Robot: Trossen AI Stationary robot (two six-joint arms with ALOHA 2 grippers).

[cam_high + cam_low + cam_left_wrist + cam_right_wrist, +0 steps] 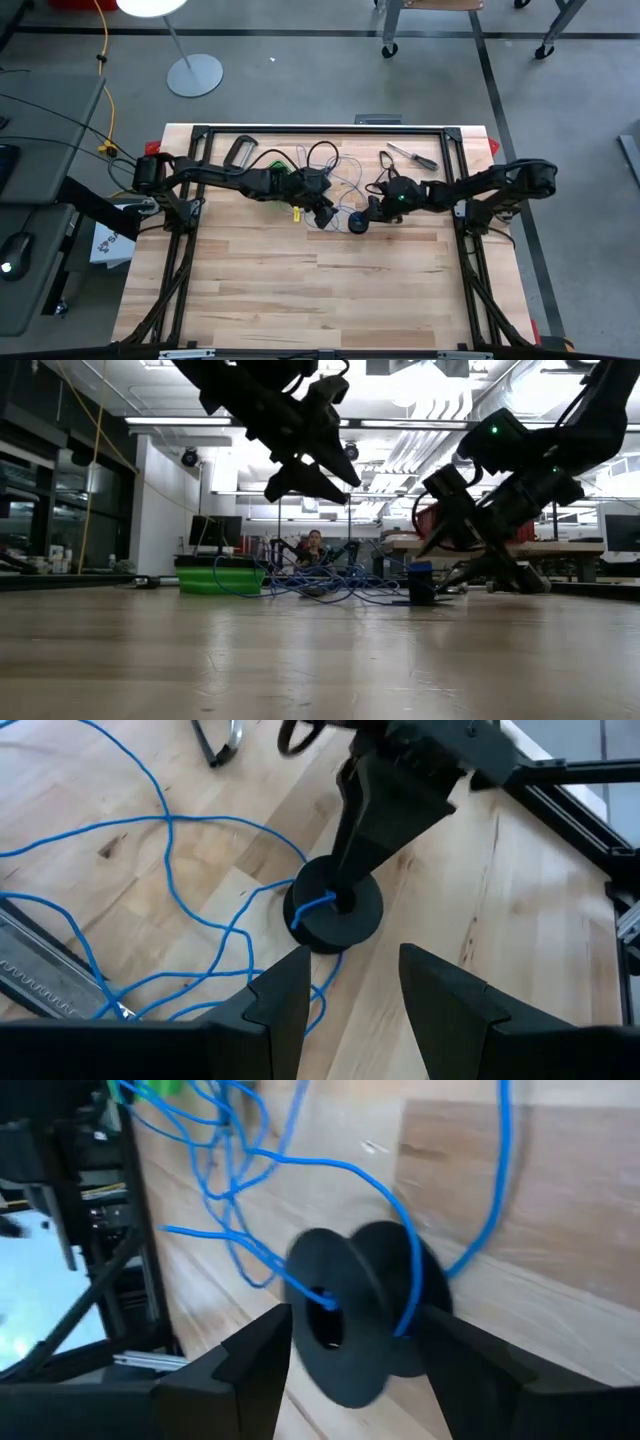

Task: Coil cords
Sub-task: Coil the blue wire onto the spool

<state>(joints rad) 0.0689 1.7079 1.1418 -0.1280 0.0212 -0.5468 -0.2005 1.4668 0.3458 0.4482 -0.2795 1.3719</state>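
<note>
From above, one wooden counter (pixel 320 290) carries two dark arms that meet near its middle. One left hand (pixel 326 214) reaches in from the left, one right hand (pixel 372 208) from the right, and one small dark spool (pixel 357 223) lies between them, just below the right hand's tips. One thin wire (pixel 345 172) lies in loose loops behind the spool, toward the far edge. One green box (pixel 274 166) sits beside the left arm, one small yellow piece (pixel 296 212) lies near the left hand, and one screwdriver (pixel 412 156) rests near the far right.

At counter height, the left hand (pixel 318 478) hangs in the air with nothing in it. The right hand (pixel 455 565) slants down to the spool (pixel 421 583), which stands on the counter (pixel 300 660). The wire (pixel 320 582) is a blue tangle on the boards beside the green box (pixel 221 578).

Past the left wrist's two fingers (pixel 283 1000), which stand apart and empty, the spool (pixel 334 906) sits on the wood with the right hand's finger tip in its centre hole. Wire (pixel 170 870) runs from it in several loops.

Past the right wrist's two fingers (pixel 255 1355), which are spread wide, the spool (pixel 365 1310) stands on one round end between them. Whether they press it I cannot tell. One wire (pixel 375 1180) winds round its core and trails away over the counter.
</note>
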